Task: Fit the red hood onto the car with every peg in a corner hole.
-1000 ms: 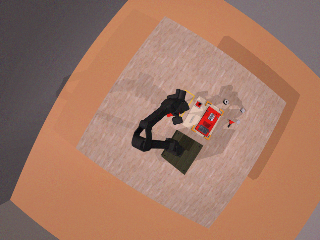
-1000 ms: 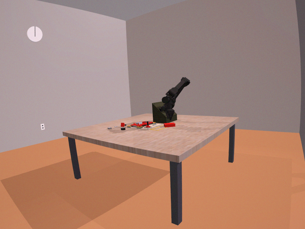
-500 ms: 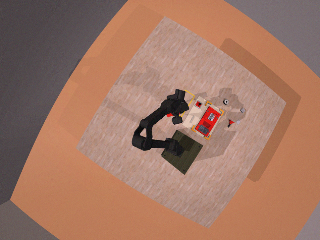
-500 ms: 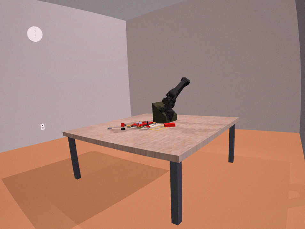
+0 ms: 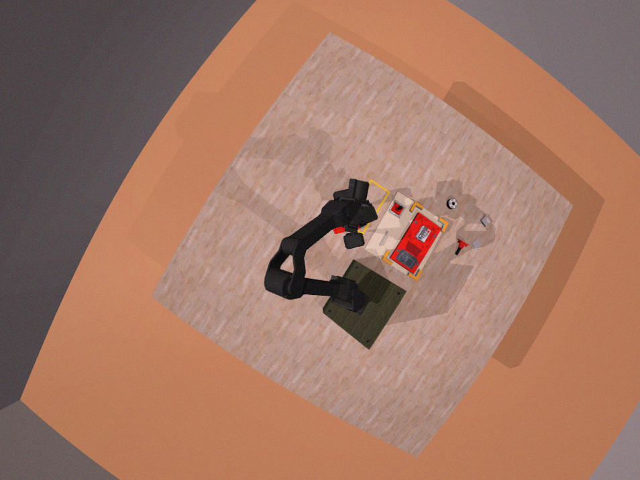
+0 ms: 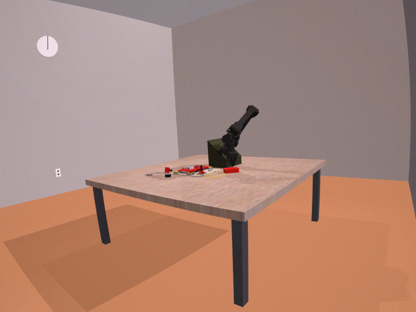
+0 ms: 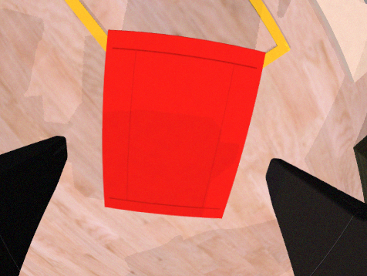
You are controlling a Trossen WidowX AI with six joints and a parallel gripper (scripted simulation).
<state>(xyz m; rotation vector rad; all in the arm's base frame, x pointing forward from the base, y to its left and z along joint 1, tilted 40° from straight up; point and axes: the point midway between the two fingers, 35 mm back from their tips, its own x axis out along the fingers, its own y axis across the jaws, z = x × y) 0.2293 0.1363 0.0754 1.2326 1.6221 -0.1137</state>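
Observation:
The red hood (image 5: 338, 230) (image 6: 231, 170) (image 7: 173, 127) lies on the table roof up, partly over one end of the yellow outline. The arm hides most of it in the top view. My gripper (image 6: 232, 164) (image 7: 169, 159) is open and empty above the hood, its fingers spread to either side. The hood sits between the fingers in the wrist view, set a little toward the right one and turned slightly. The red chassis (image 5: 423, 220) (image 6: 185, 170) sits in the beige jig (image 5: 383, 227) with the grey engine block (image 5: 423, 233) on its deck. The pegs are tiny.
The yellow outline (image 5: 380, 186) (image 7: 88, 23) lies beside the jig. A red piece with a black post (image 5: 396, 207) (image 6: 201, 171) stands on the jig. Beyond the chassis are a wheel (image 5: 452, 203), a red-and-black part (image 5: 461, 244) and two grey plates. The dark green base (image 5: 380, 315) is near.

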